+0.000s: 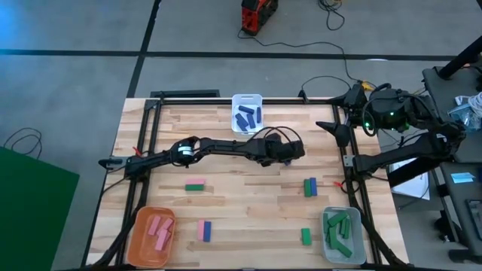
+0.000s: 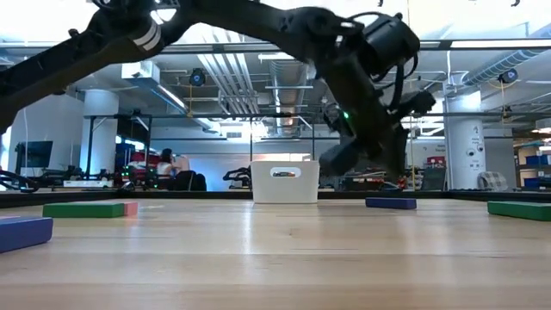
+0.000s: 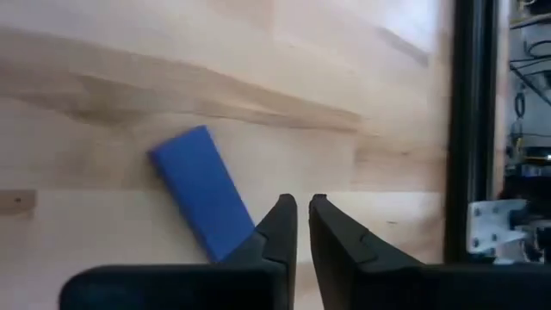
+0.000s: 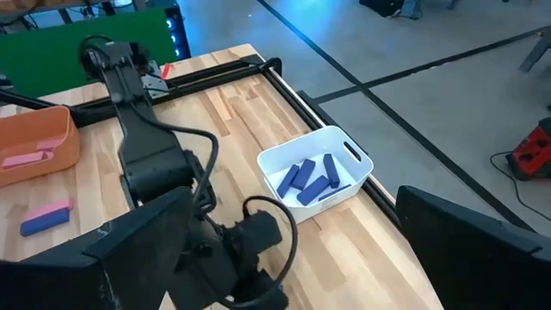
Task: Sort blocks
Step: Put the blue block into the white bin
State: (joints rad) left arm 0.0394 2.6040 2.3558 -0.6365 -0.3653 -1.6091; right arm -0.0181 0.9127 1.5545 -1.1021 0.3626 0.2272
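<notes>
Above a blue block (image 3: 200,191) that lies flat on the table right of the white bin (image 1: 247,100), my left gripper (image 3: 303,226) hovers shut with nothing between its fingers. In the low view this gripper (image 2: 372,164) stands clear above that blue block (image 2: 390,203). The white bin holds several blue blocks (image 1: 248,117). My right gripper (image 1: 337,132) waits open at the table's far right edge. Loose blocks lie on the table: a green and pink pair (image 1: 195,187), a pink and blue pair (image 1: 204,230), a green and blue pair (image 1: 309,187) and a single green block (image 1: 306,235).
An orange bin (image 1: 140,242) with pink blocks sits at the near left corner. A grey bin (image 1: 329,248) with green blocks sits at the near right. A black frame rail (image 3: 469,129) runs along the table's right edge close to my left gripper.
</notes>
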